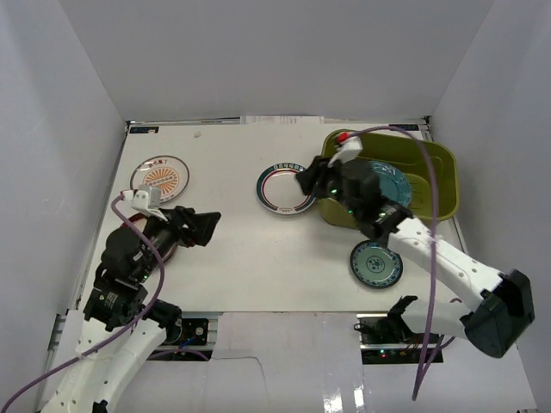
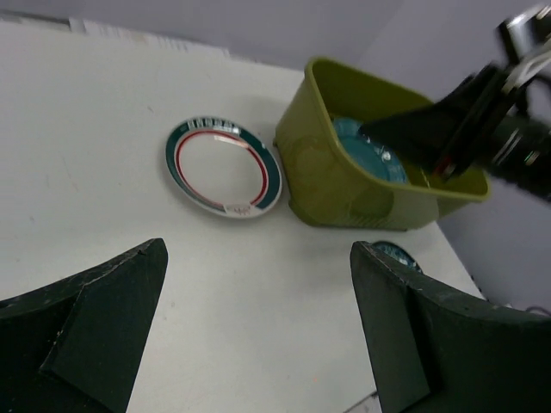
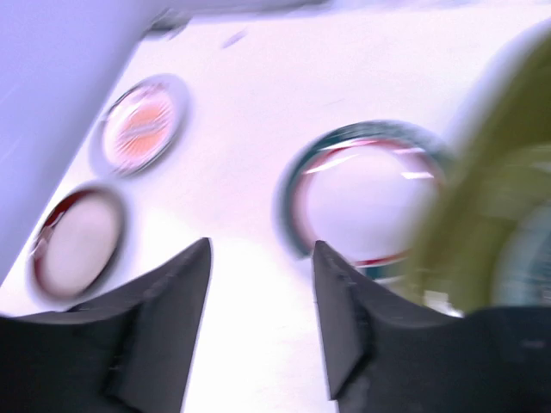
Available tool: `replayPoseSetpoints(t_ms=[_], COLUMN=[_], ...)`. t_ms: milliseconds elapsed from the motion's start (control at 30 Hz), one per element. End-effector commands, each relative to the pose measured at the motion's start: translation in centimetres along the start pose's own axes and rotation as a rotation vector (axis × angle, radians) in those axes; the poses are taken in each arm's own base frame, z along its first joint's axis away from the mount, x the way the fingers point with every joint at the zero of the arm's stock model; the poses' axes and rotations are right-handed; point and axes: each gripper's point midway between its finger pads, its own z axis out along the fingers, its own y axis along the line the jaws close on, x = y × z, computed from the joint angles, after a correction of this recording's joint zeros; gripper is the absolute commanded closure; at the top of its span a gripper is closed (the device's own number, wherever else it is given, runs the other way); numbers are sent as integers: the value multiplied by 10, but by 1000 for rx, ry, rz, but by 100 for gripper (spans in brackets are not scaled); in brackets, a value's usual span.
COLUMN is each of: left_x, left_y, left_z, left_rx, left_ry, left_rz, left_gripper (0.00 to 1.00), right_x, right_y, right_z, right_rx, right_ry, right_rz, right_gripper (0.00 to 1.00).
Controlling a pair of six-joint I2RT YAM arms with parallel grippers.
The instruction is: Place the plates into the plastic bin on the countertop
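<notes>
Top external, right hand (image 1: 306,181) just beside plate (image 1: 274,191)

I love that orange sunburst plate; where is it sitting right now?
In the top view, the orange sunburst plate lies on the countertop at far left, near the wall, well left of the teal-rimmed plate.

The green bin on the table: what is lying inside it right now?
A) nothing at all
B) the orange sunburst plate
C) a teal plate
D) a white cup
C: the top view shows a teal plate lying inside the plastic bin, while the orange sunburst plate sits out on the countertop, far from the bin.
</notes>
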Motion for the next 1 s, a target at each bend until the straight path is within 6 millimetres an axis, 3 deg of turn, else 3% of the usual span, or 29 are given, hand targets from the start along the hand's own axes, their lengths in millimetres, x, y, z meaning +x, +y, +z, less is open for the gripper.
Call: replayPoseSetpoints(t_ms=[0, 33, 100, 133, 200, 233, 367, 400, 433, 467, 500, 533, 567, 600, 633, 700, 767, 800, 967], left_x=[-66, -76, -91, -95, -103, -105, -103, -102, -100, -99, -98, -97, -96, -95, -95, -95, -94, -93, -93], left_y=[-3, 0, -2, -3, -4, -6, -9, -9, -8, -7, -6, -6, -6, -5, -5, -5, -6, -6, -6], left_z=[-15, -19, -27, -32, -41, -45, -52, -52, -53, -53, -53, -54, -54, -54, -54, -54, -54, -53, -54], left_rx=[-72, -101, -113, -117, -118, -110, -95, -98, -105, -108, -112, -117, -117, -120, -122, -117, -114, -111, -112], left_ry=[-219, -254, -303, -323, -358, -370, -364, -358, -347, -340, -335, -327, -325, -320, -320, -322, -318, -317, -319], left_rz=[20, 22, 25, 23, 24, 23, 30, 30, 34, 33, 36, 37, 37, 39, 37, 33, 27, 26, 24], left_gripper=[2, 2, 2, 2, 2, 2, 2, 2, 2, 2, 2, 2, 2, 2, 2, 2, 2, 2, 2], right_x=[54, 89, 107, 147, 154, 192, 238, 244, 274, 266, 273, 298, 292, 315, 310, 332, 337, 349, 363], right_y=[96, 128, 170, 184, 230, 237, 282, 288, 286, 302, 305, 303, 314, 309, 316, 307, 307, 302, 296], right_z=[16, 24, 32, 42, 46, 58, 82, 87, 96, 104, 109, 116, 121, 127, 132, 142, 150, 154, 167], right_rx=[-245, -304, -399, -423, -573, -577, -657, -658, -624, -644, -636, -609, -628, -594, -587, -523, -489, -462, -373], right_ry=[94, 159, 202, 289, 316, 389, 523, 537, 589, 572, 592, 637, 626, 662, 657, 683, 686, 697, 699], right_rz=[71, 55, 86, 84, 161, 166, 229, 239, 251, 267, 275, 295, 316, 324, 361, 389, 439, 443, 461], right_gripper=[48, 50, 50, 50, 49, 47, 47, 47, 47, 47, 47, 47, 47, 46, 46, 46, 46, 46, 50])
